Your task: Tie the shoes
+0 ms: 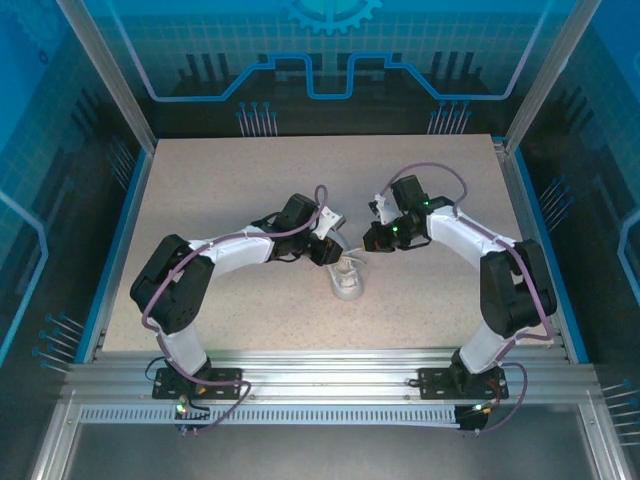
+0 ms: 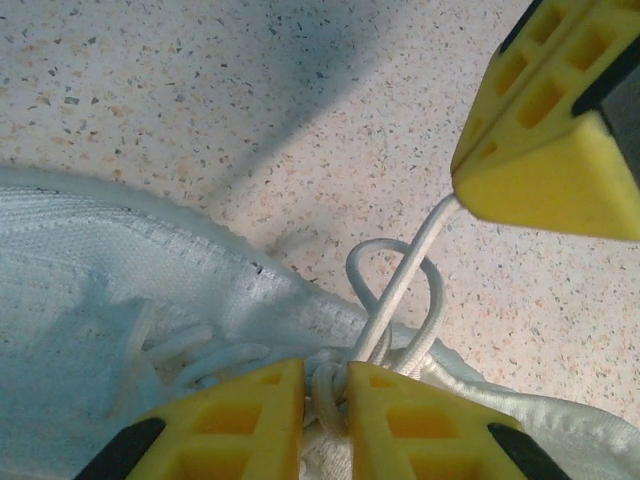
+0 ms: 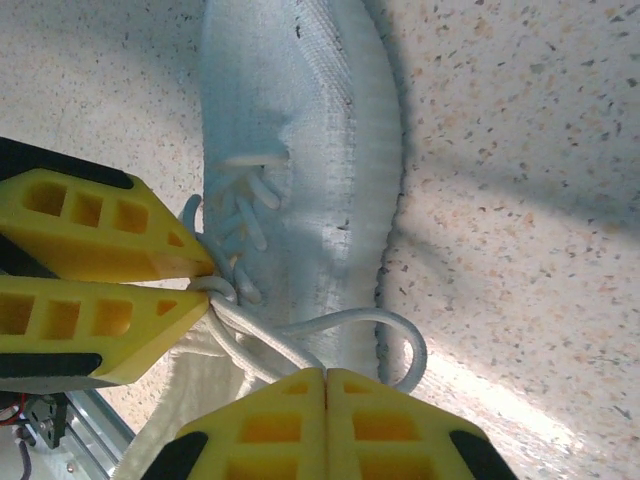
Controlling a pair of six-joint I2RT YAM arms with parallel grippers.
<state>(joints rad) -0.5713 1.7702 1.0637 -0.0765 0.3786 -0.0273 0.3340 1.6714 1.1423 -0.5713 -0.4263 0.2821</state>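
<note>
A small white shoe (image 1: 348,282) lies on the speckled table between the two arms. In the left wrist view its knitted upper (image 2: 120,290) is at the lower left. My left gripper (image 2: 325,378) is shut on a bunch of white lace at the shoe's throat. One lace (image 2: 400,290) runs taut up to my right gripper (image 2: 458,188), whose yellow fingers pinch it. In the right wrist view the shoe (image 3: 310,130) points upward. There my right gripper (image 3: 326,375) is shut on a lace (image 3: 290,345), beside a loose loop (image 3: 400,330). The left gripper (image 3: 208,285) clamps the laces at the left.
The table (image 1: 220,190) has blue side borders and an aluminium rail (image 1: 320,365) along the near edge, where both arm bases are bolted. Clear panels on metal posts wall in the sides and back. Bare tabletop lies beyond the shoe.
</note>
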